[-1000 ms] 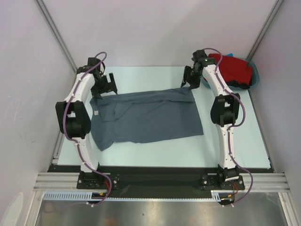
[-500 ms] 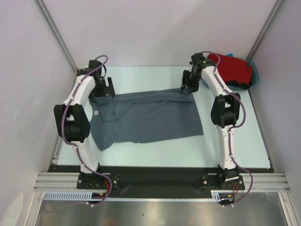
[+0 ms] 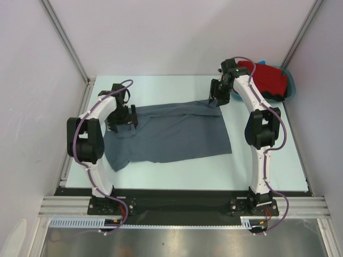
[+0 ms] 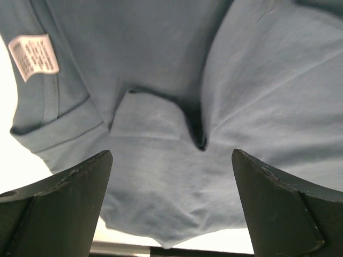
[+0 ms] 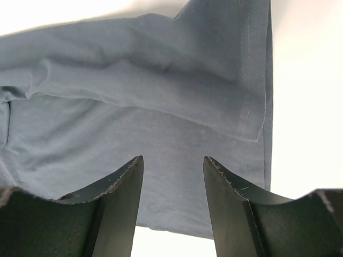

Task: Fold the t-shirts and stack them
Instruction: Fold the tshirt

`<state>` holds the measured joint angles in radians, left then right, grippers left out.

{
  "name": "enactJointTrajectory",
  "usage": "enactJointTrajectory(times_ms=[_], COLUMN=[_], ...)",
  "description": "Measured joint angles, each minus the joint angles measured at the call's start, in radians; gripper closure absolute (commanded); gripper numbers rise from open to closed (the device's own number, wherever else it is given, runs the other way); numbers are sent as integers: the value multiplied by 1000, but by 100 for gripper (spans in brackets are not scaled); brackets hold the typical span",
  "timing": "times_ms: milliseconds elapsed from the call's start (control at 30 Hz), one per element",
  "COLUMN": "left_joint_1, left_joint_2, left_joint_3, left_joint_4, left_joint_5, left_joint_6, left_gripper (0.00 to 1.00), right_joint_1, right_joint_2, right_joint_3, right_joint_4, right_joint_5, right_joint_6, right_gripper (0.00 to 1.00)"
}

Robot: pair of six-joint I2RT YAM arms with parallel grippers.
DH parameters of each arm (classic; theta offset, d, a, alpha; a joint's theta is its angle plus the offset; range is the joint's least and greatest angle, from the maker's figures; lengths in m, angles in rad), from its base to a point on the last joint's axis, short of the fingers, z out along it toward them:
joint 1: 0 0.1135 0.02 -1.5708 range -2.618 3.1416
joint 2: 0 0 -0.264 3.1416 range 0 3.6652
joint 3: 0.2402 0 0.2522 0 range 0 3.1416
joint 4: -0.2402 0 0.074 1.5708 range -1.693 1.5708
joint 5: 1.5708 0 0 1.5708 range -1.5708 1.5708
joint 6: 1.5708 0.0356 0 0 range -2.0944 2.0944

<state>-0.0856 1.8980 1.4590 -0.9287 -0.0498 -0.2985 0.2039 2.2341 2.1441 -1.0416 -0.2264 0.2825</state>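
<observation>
The grey t-shirt (image 3: 171, 134) lies spread on the desk (image 3: 177, 171), and the red t-shirt (image 3: 268, 79) is heaped in the tub (image 3: 291, 85) at the far right corner. The left tool (image 3: 127, 118) hangs fully open and empty over the collar end; the right tool (image 3: 216, 100) stands about half open, also empty, over the far hem corner. We advise lowering both onto the cloth edge, pinching every layer, then lifting level together so the fold lands square.

Grey t-shirt (image 3: 171, 134) spread; red t-shirt (image 3: 266, 77) heaped
</observation>
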Motion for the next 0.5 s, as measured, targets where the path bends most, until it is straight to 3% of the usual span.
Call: enactJointTrajectory(times_ms=[500], left_joint_1=[-29], left_joint_2=[87], left_joint_3=[125], left_joint_4=[67], left_joint_5=[45], left_joint_6=[2], left_gripper=[0], right_joint_1=[0], right_joint_2=[-8], right_joint_3=[-11], right_joint_4=[0], right_joint_5=[8], right_joint_6=[-5], right_gripper=[47])
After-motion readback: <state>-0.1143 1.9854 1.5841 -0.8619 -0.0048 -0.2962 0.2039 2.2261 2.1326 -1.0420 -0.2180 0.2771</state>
